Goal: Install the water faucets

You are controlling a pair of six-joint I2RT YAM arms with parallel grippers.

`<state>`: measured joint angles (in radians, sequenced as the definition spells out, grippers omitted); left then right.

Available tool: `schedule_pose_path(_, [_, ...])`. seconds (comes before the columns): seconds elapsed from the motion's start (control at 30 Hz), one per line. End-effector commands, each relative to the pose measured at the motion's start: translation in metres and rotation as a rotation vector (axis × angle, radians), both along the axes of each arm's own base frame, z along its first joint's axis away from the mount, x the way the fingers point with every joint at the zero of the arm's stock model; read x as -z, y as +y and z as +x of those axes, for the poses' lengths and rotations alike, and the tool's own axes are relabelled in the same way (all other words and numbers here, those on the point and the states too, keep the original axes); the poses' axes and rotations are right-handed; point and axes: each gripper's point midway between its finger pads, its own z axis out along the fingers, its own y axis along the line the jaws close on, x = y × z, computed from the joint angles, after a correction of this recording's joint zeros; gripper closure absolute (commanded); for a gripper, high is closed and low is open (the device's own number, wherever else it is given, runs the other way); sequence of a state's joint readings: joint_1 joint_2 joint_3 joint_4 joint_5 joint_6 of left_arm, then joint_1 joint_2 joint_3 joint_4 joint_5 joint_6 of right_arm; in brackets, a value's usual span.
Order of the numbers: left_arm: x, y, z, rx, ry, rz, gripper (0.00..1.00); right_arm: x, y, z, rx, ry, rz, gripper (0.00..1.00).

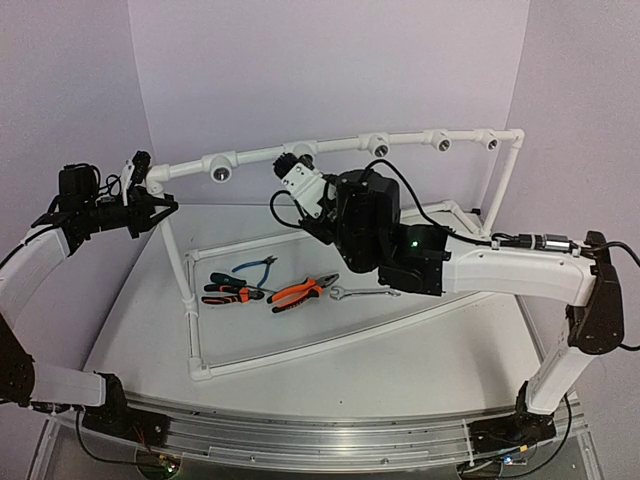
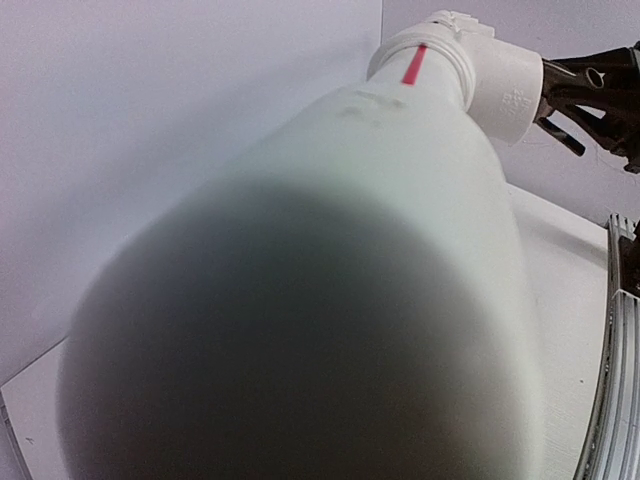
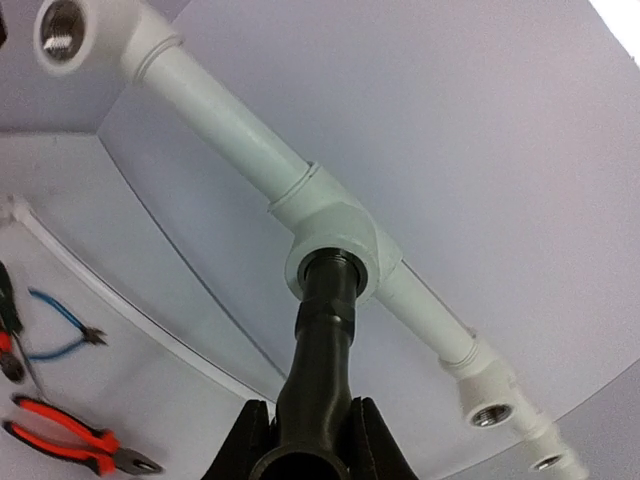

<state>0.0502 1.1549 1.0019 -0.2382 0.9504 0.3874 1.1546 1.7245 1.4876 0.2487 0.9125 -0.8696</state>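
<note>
The water faucet [image 3: 325, 340], a dark tap body, sits with its threaded end in the socket of a white tee [image 3: 340, 215] on the pipe frame's top rail [image 1: 250, 155]. My right gripper [image 3: 312, 425] is shut on the faucet's lower body, one black finger [image 3: 245, 445] on each side. From above, the right gripper [image 1: 298, 170] is up against the rail and hides most of the faucet. My left gripper [image 1: 160, 207] holds the frame at its left corner. The white pipe [image 2: 400, 200] fills the left wrist view and hides the jaws.
On the table inside the frame lie blue cutters [image 1: 255, 267], black-and-orange pliers [image 1: 228, 290], orange pliers [image 1: 300, 292] and a silver wrench [image 1: 365, 294]. Open threaded sockets [image 1: 220, 172] [image 1: 378, 147] [image 1: 440, 143] line the rail. Walls close in behind and on both sides.
</note>
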Motion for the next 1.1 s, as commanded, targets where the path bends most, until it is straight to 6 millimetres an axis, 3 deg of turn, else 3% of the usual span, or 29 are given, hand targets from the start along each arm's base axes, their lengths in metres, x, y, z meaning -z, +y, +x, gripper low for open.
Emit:
schedule_pose_path(0.0, [0.023, -0.034, -0.022, 0.182, 0.006, 0.034, 1.0, -0.007, -0.008, -0.008, -0.022, 0.3, 0.738, 1.0])
schedule_pose_path(0.13, [0.025, -0.034, -0.022, 0.184, 0.01, 0.031, 1.0, 0.009, 0.008, -0.011, -0.057, 0.562, 1.182, 1.0])
schedule_pose_path(0.3, [0.026, -0.034, -0.024, 0.185, 0.011, 0.026, 1.0, 0.007, 0.014, -0.009, -0.08, 0.778, 1.647, 1.0])
schedule_pose_path(0.43, [0.027, -0.034, -0.025, 0.185, 0.009, 0.024, 1.0, 0.008, 0.018, -0.009, -0.14, 0.94, 1.984, 1.0])
schedule_pose_path(0.53, [0.026, -0.035, -0.026, 0.186, 0.007, 0.022, 1.0, 0.006, 0.025, -0.01, -0.208, 1.031, 2.137, 1.0])
schedule_pose_path(0.7, [0.028, -0.035, -0.026, 0.187, 0.008, 0.021, 1.0, -0.001, 0.028, -0.011, -0.304, 1.108, 2.292, 1.0])
schedule_pose_path(0.8, [0.028, -0.035, -0.026, 0.188, 0.007, 0.021, 1.0, 0.0, 0.027, -0.012, -0.313, 1.104, 2.294, 0.97])
schedule_pose_path(0.83, [0.028, -0.035, -0.027, 0.188, 0.007, 0.021, 1.0, 0.0, 0.025, -0.012, -0.313, 1.093, 2.285, 0.94])
schedule_pose_path(1.0, [0.028, -0.034, -0.027, 0.185, 0.008, 0.026, 1.0, -0.01, 0.01, -0.02, -0.338, 1.04, 2.233, 0.53])
schedule_pose_path(1.07, [0.029, -0.034, -0.026, 0.185, 0.009, 0.03, 1.0, -0.023, 0.008, -0.027, -0.389, 1.029, 2.174, 0.46])
